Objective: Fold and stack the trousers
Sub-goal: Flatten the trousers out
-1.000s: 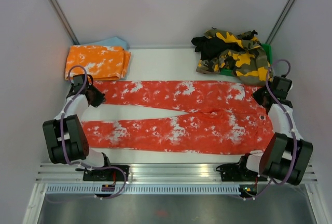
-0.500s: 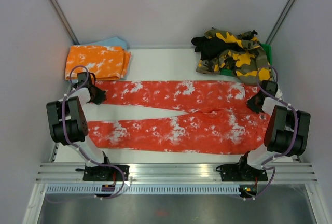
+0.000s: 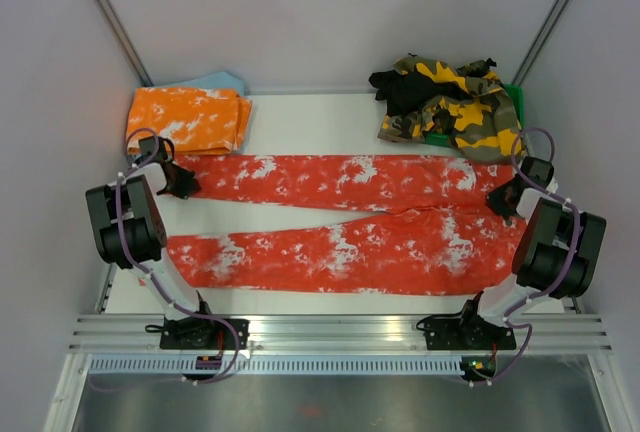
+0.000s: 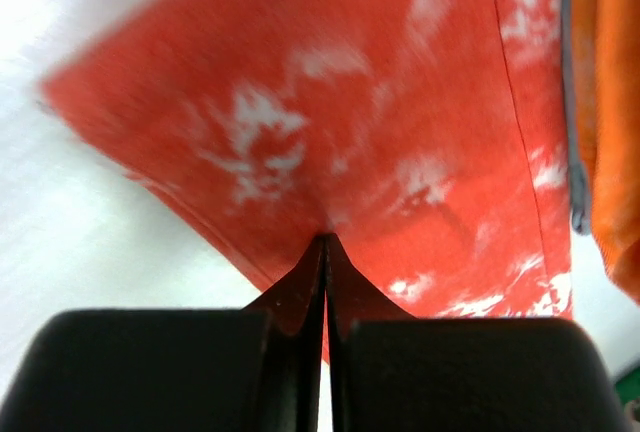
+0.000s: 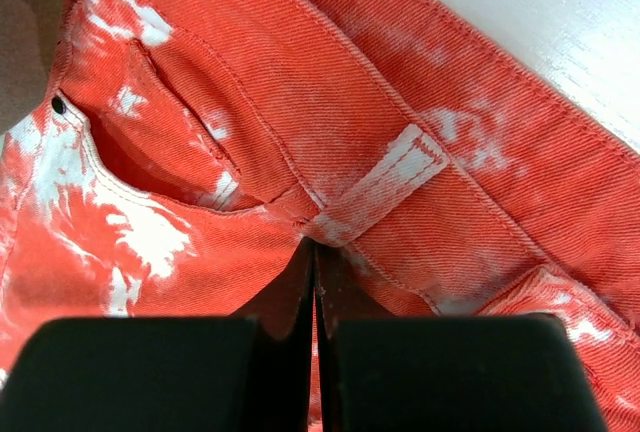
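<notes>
Trousers (image 3: 340,217), red with white splotches, lie spread flat across the middle of the table (image 3: 310,112) in the top view, legs running to the left of the frame and waistband to the right. My left claw (image 3: 180,180) is shut but empty just over the hem end of the upper leg, and its wrist view shows red cloth lying flat under the closed tips. My right claw (image 3: 503,199) is shut and just as empty over the waistband at the upper right corner of the pair, its tips just beside a belt loop (image 5: 385,184). I judge this to be the start of the lengthwise fold: neither end of the upper edge is gripped and nothing is folded yet. The next move calls for opening my claws, then gripping and lifting both ends together, keeping the cloth taut between my claws, and carrying the upper leg down the frame onto the lower one so the edges meet. By count: one red pair spread out; one folded orange-and-white pair (image 3: 188,119) at upper left, with a pale blue cloth (image 3: 215,80) behind it; one heap of camouflage and black cloth (image 3: 445,97) at upper right, how many pairs I cannot tell.
</notes>
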`<control>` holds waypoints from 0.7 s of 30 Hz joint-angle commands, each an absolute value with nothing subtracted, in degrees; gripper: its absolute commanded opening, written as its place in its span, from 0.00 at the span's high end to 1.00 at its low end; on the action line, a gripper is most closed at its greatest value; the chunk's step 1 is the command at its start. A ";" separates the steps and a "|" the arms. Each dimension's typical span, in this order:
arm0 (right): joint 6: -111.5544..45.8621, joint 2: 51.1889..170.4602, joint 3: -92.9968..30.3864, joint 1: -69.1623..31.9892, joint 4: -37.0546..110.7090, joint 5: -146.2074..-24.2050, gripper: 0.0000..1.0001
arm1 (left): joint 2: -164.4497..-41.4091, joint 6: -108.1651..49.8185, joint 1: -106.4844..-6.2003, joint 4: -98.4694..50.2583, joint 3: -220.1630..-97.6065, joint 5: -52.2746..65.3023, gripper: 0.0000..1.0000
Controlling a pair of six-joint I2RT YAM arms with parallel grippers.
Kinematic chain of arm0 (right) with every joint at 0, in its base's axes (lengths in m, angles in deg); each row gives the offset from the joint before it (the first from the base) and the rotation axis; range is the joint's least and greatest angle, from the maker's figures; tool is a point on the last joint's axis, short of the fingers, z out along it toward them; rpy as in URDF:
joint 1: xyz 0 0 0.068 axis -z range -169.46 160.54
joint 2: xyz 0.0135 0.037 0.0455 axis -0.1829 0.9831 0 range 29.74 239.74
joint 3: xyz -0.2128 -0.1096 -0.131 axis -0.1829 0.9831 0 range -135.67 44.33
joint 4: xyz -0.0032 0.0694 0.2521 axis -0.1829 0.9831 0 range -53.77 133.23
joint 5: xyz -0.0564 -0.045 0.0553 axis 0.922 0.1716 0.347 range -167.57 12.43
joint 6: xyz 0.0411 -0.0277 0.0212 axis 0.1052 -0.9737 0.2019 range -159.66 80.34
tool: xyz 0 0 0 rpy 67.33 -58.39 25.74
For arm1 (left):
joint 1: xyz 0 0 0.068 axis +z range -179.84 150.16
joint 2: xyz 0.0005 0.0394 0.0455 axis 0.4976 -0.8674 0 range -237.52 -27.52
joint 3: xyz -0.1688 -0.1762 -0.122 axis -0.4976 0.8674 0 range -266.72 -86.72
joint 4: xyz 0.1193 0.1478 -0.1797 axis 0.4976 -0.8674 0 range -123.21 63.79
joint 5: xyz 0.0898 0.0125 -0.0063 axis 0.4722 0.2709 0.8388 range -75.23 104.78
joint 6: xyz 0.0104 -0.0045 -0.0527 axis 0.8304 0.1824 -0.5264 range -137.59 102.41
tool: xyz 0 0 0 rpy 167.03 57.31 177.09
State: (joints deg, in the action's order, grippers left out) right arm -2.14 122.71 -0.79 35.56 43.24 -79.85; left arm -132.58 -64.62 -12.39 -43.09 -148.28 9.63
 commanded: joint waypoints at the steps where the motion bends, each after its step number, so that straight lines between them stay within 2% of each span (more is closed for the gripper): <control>1: -4.50 125.11 -0.41 37.87 44.06 -73.78 1.00 | -133.08 -63.92 -7.61 -42.65 -147.27 10.21 0.98; 5: -7.13 122.65 -0.32 37.35 42.21 -81.23 1.00 | -132.29 -57.16 -6.90 -38.43 -147.80 3.80 0.98; 7: -9.68 118.62 -1.81 36.12 43.08 -81.87 0.94 | -131.24 -56.53 -7.08 -35.97 -147.80 1.16 0.98; 10: -12.85 112.11 -7.16 33.49 48.16 -81.70 0.73 | -126.68 -55.21 -7.69 -36.49 -148.76 1.24 0.98; 11: -13.20 110.44 -8.57 32.78 49.75 -81.78 0.55 | -125.01 -54.34 -7.87 -36.93 -149.20 1.67 0.98; 14: -11.98 104.64 -11.74 31.02 53.63 -83.53 0.29 | -117.46 -53.02 -8.13 -41.05 -149.12 1.94 0.94; 17: -11.27 100.24 -10.61 29.79 56.44 -90.97 0.27 | -108.06 -51.00 -8.75 -44.83 -146.15 0.55 0.87; 18: -11.97 98.23 -9.99 29.27 57.06 -93.80 0.27 | -105.25 -50.21 -9.18 -45.45 -145.00 0.10 0.82; 21: -14.78 94.36 -7.62 25.93 65.02 -98.40 0.32 | -94.35 -46.61 -12.43 -49.40 -141.83 -0.96 0.57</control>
